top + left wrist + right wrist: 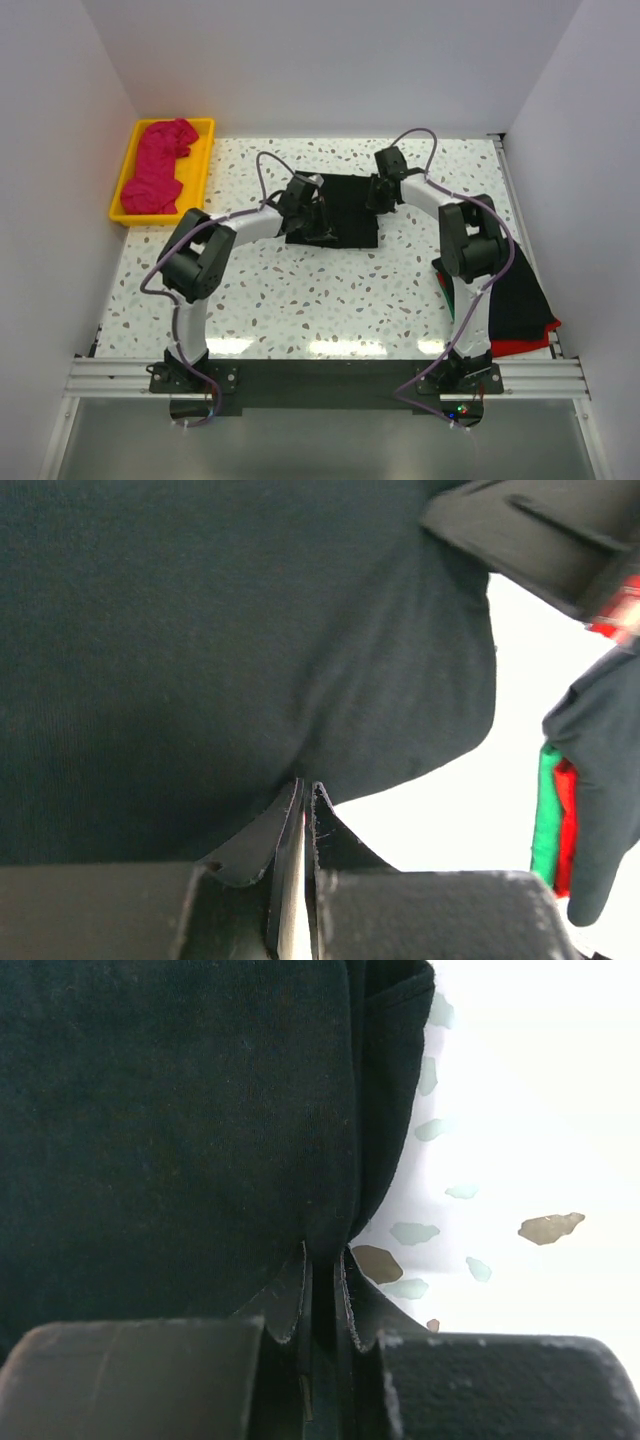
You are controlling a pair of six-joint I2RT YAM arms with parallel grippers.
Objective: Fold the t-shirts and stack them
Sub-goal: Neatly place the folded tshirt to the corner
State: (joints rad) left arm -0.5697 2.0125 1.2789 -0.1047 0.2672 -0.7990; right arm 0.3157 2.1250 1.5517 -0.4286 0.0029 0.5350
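T-shirt [345, 205] of soft black cloth, folded into a flat rectangle, is lying toward the far middle of the speckled white table [330, 290], its longer side running left to right. Left gripper [305, 792] is shut near the middle of the shirt's front edge; right gripper [325, 1257] is clamping its right-hand fold. Both arms are covering parts of the shirt, so collar and sleeves are impossible to make out.
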